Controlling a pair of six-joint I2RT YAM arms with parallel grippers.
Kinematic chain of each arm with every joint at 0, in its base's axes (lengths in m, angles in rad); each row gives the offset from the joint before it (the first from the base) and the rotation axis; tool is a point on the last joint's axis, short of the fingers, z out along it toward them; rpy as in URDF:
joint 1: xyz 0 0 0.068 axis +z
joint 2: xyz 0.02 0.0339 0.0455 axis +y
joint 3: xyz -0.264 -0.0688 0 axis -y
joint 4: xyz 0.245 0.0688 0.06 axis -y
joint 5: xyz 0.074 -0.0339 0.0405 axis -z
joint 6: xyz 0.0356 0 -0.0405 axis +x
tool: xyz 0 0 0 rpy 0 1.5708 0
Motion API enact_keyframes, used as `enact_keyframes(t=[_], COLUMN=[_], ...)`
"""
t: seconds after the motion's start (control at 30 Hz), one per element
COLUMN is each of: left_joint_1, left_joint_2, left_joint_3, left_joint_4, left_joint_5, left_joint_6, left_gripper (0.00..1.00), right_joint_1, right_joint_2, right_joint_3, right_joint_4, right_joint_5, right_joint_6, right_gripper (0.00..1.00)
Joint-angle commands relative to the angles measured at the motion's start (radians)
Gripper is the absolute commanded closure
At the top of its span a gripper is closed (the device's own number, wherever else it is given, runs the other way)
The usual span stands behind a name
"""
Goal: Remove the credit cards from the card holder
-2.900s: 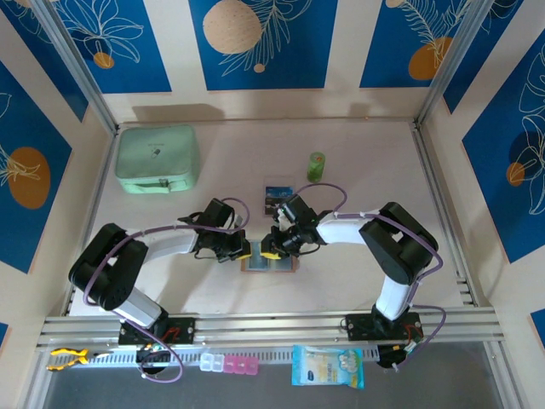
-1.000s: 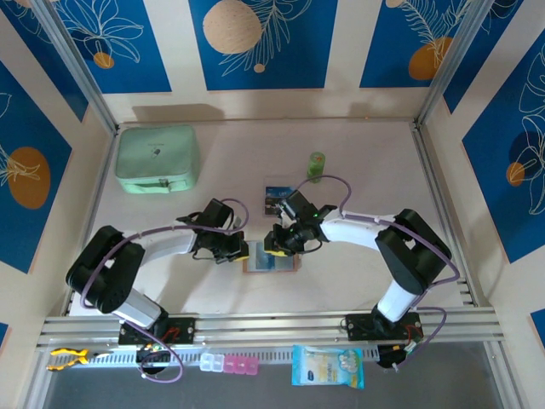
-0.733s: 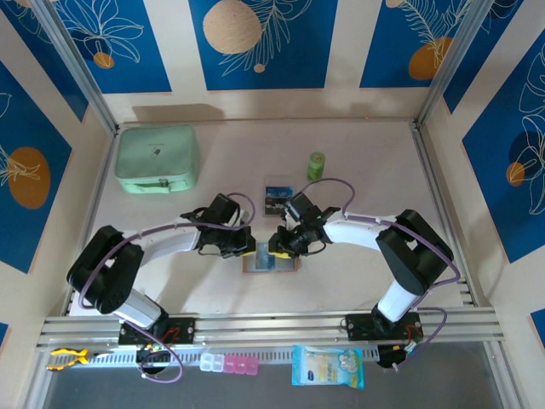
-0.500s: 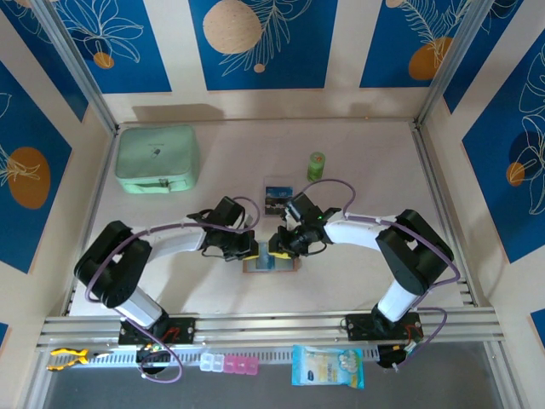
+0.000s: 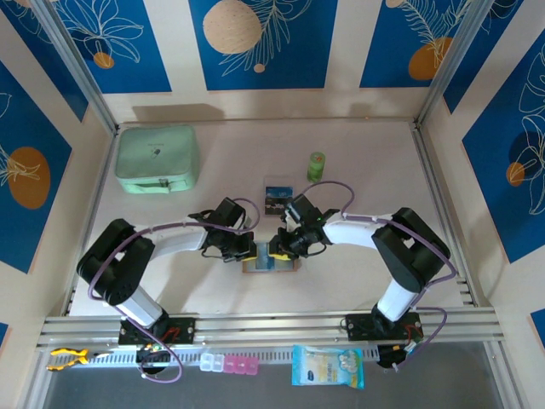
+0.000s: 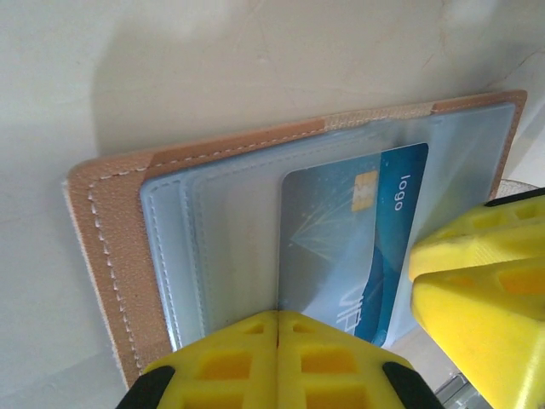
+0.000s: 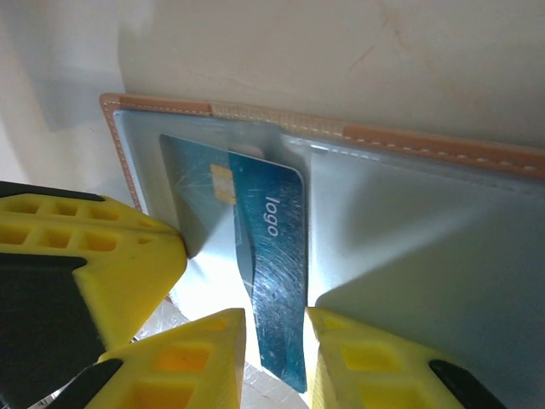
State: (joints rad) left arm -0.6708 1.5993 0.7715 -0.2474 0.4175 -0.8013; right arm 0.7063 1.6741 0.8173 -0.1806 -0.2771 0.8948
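Observation:
The tan card holder lies open on the table between both arms, grey-blue pockets up. A blue credit card marked "logo" sits partly in a pocket of the card holder. My left gripper is shut, its tips together on the pocket panel at the card's edge; from above the left gripper is at the holder's left side. My right gripper is open, and the card's free end rises from the card holder between its fingers. From above the right gripper is over the holder.
A small dark-printed rectangle lies just behind the holder. A green can stands further back, and a mint-green case rests at the far left. Metal rails run along the near edge and right side.
My left gripper has slid slightly right at the holder's left panel. The right gripper has stayed over the holder with little movement.

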Motion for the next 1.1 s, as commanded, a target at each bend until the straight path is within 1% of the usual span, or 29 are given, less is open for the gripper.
enact_keyframes(t=[0.0,0.1,0.27,0.5,0.9,1.07], left_joint_1=[-0.004,-0.004,-0.004,-0.004,-0.004,-0.004], left_joint_2=[0.024,0.027,0.031,0.034,0.024,0.022], left_joint_3=[0.008,0.008,0.014,0.021,0.026,0.028], left_joint_4=[-0.05,-0.05,-0.059,-0.062,-0.075,-0.079], left_joint_5=[-0.031,-0.029,-0.031,-0.029,-0.039,-0.04], left_joint_6=[0.023,0.022,0.027,0.027,0.028,0.029], left_gripper=[1.0,1.0,1.0,1.0,1.0,1.0], right_joint_1=[-0.005,-0.007,-0.008,-0.013,-0.033,-0.049], right_joint_2=[0.02,0.032,0.032,0.004,-0.043,-0.05], right_joint_3=[-0.012,-0.014,-0.038,-0.062,-0.083,-0.098], right_joint_4=[-0.005,0.013,0.099,0.154,0.152,0.13], right_joint_5=[-0.016,-0.028,-0.077,-0.099,-0.093,-0.08], right_joint_6=[0.003,0.005,0.029,0.061,0.051,0.033], right_gripper=[0.75,0.76,0.8,0.85,0.95,0.97])
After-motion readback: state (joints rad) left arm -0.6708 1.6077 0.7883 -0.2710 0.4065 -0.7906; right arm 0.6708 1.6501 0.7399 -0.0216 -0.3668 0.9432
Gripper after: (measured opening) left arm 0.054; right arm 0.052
